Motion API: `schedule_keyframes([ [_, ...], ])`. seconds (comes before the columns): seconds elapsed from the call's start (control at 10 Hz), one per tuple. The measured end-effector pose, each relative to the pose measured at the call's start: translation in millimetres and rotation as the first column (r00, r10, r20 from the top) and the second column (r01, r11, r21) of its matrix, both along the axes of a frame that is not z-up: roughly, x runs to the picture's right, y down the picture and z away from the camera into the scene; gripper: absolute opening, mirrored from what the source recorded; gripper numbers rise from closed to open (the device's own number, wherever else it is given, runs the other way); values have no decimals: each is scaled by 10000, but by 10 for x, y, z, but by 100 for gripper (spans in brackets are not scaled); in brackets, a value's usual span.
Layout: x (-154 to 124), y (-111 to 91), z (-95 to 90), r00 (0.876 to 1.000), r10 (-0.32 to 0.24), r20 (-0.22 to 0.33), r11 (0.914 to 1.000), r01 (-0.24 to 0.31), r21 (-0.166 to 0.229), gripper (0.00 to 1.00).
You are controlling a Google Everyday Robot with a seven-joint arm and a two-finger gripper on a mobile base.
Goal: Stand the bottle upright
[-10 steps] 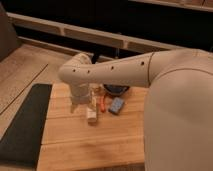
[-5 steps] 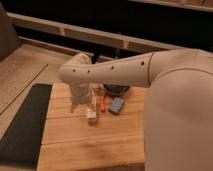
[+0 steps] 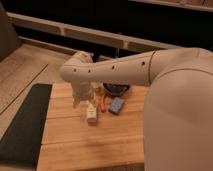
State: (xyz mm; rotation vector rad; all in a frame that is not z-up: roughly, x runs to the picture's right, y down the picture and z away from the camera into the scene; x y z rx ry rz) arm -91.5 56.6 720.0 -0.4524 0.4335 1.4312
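White gripper (image 3: 82, 101) beside bottle (image 3: 91, 113), clear of edges

Occlusions and cut-offs, bench scene.
Arm (image 3: 175, 100) fills 3 to 5 o'clock, cut by the right and bottom edges, hiding the right side of the bench (image 3: 75, 145); bench also cut at 6 o'clock. Gripper (image 3: 84, 102) hangs at 11 o'clock of the bottle (image 3: 91, 113), jaws spread, tips blurred into the wrist; contact not discernible. Bottle too blurred to tell upright or lying; label unreadable. Dark bowl (image 3: 117, 90) at 1 o'clock of the bottle, upper rim behind the forearm. Orange stick (image 3: 102, 104), top end clear of the arm. Dark mat (image 3: 25, 125) at 8 o'clock, cut by left and bottom edges.
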Motion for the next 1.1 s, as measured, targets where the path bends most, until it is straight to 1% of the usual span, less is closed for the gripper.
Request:
schedule_keyframes([
  [0.1, 24, -269, 44, 9992, -314, 233, 9965, 295, 779, 65],
  [0.2, 36, -568, 65, 9960, -692, 568, 9843, 589, 1663, 65],
  [0.3, 54, -703, 67, 9937, -858, 715, 9760, 694, 2063, 65],
  [0.4, 92, -751, 73, 9935, -886, 710, 9732, 712, 2187, 65],
  [0.7, 61, -747, 73, 9930, -921, 742, 9729, 739, 2191, 65],
  [0.8, 119, -777, 139, 9959, -634, 647, 9754, 481, 2153, 65],
  [0.9, 258, -835, 289, 9989, -171, 438, 9781, 76, 2079, 65],
  [1.0, 329, -858, 421, 9996, 31, 290, 9799, -88, 1993, 65],
  [1.1, 375, -847, 598, 9997, 184, 135, 9836, -205, 1792, 65],
])
